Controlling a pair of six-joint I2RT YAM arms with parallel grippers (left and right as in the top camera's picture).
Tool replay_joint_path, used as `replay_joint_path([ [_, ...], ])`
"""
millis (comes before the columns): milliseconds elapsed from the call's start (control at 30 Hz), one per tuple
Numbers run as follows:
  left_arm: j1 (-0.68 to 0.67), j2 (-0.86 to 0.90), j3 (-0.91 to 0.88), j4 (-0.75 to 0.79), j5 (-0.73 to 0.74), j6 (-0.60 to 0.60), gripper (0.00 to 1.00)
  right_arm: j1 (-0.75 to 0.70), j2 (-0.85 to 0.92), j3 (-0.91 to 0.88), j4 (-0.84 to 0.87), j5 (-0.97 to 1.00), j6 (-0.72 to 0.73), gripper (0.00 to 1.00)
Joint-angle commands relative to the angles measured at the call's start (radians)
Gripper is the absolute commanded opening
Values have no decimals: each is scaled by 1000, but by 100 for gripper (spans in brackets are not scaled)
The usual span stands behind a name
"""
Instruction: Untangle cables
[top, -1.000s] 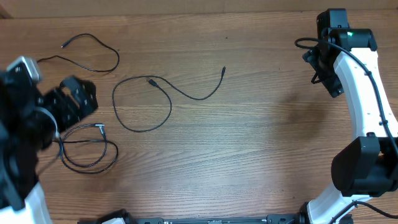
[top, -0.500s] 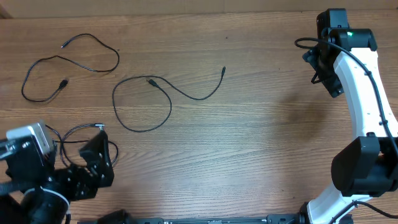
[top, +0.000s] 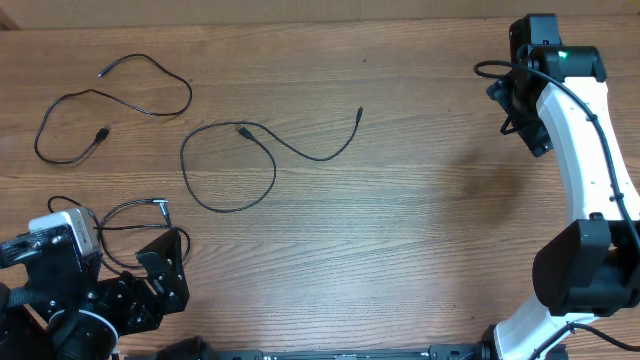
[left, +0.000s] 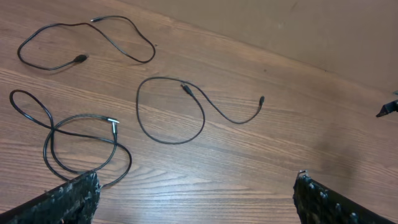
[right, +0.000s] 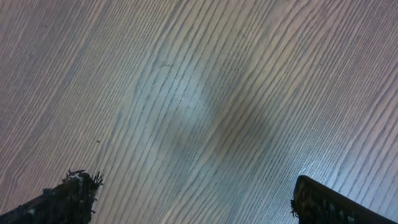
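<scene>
Three cables lie apart on the wood tabletop (top: 420, 220), none crossing another. Far-left cable (top: 92, 92) (left: 79, 59) snakes in a loose S. Middle cable (top: 275, 170) (left: 204, 118) makes one round loop w/ a tail running right. Near-left cable (top: 130, 204) (left: 81, 115), silvery tip, crosses over itself in a couple of loops, its near part hidden under the left arm in the overhead view. Left claw (top: 165, 270) (left: 197, 182) sits at the near-left edge, spread wide, holding nothing, high above that cable. Right claw (top: 517, 98) (right: 193, 182) is far right over bare wood, also wide and empty, well apart from all cables.
</scene>
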Motion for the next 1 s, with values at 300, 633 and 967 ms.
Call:
replay_joint_path([
  [300, -246, -74, -24, 13, -29, -47, 99, -3, -6, 23, 3, 14, 11, 100],
  [633, -177, -424, -282, 146, -1, -91, 99, -3, -6, 23, 3, 14, 11, 100],
  [967, -158, -711, -637, 336, 0, -86, 99, -3, -6, 23, 3, 14, 11, 100],
])
